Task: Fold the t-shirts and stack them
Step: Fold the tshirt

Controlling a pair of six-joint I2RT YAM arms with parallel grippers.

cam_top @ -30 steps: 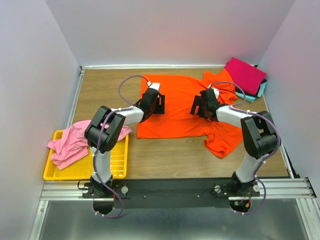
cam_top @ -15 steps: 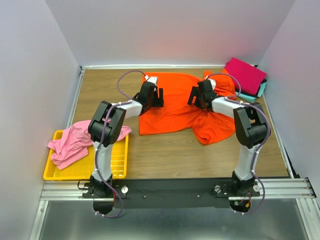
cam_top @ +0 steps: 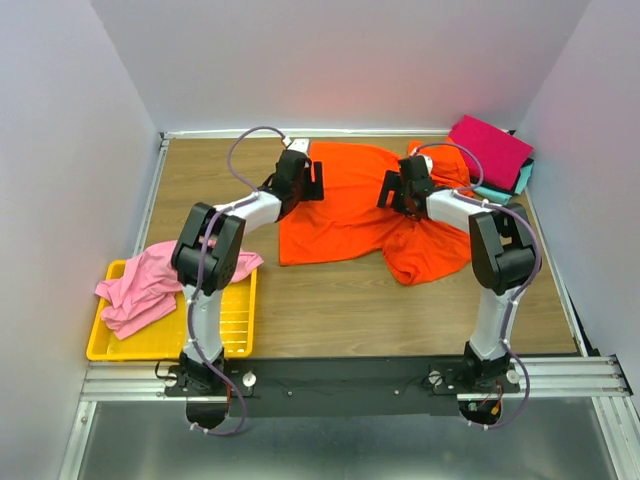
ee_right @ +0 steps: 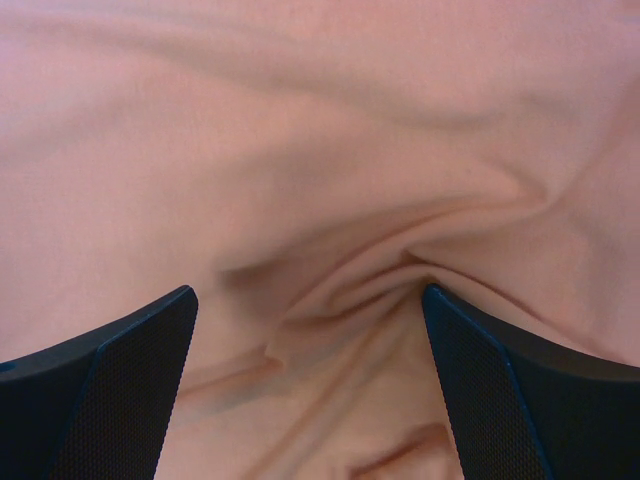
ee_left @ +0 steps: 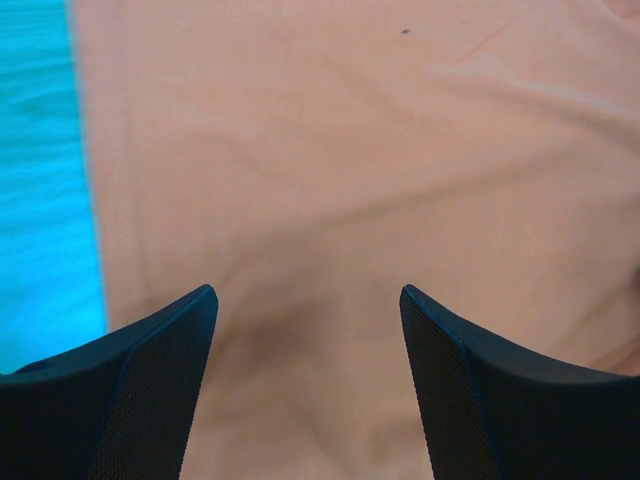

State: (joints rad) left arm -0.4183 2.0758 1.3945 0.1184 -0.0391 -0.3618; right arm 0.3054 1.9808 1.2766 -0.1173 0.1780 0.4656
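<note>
The bright orange t-shirt (cam_top: pixel 345 205) lies spread and rumpled on the far middle of the table, its right part bunched. My left gripper (cam_top: pixel 311 182) is open over the shirt's far left part; in the left wrist view (ee_left: pixel 308 300) the jaws stand wide apart above smooth orange cloth (ee_left: pixel 350 170). My right gripper (cam_top: pixel 391 191) is open over the shirt's right part; in the right wrist view (ee_right: pixel 308 296) a raised fold of the orange cloth (ee_right: pixel 340 290) lies between the jaws. The light pink t-shirt (cam_top: pixel 145 283) is crumpled at the left. Folded magenta (cam_top: pixel 490 150), dark and teal (cam_top: pixel 522 180) shirts are stacked at the far right.
A yellow mesh tray (cam_top: pixel 236 335) sits at the near left with the pink shirt draped over it. Grey walls close in the table on three sides. Bare wood (cam_top: pixel 340 310) lies between the orange shirt and the arm bases.
Both grippers have moved toward the far wall. The orange shirt has shifted farther back with them, and its near right part has bunched up.
</note>
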